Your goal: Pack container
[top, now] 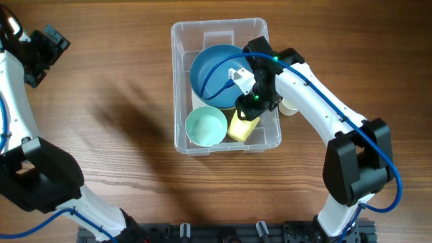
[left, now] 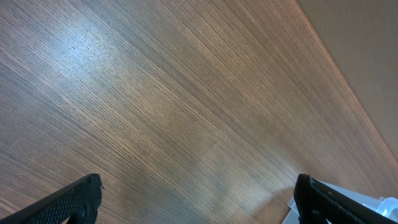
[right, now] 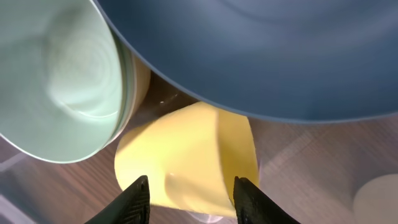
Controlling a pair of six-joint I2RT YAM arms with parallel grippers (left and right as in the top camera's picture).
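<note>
The left arm [top: 13, 101] and right arm [top: 307, 91] share white tubular links, bulky black joints [top: 354, 162] and thin blue cables [top: 399, 179]. The fingers [right: 134, 202] are black, tapered wedges. A green light [top: 256, 97] glows by the right wrist.

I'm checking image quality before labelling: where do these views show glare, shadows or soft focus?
Overhead: sharp, with a broad soft shadow on the table left of the container. Left wrist: pale glare on the wood upper left. Right wrist: blue bowl and green bowl look soft, very close.
</note>
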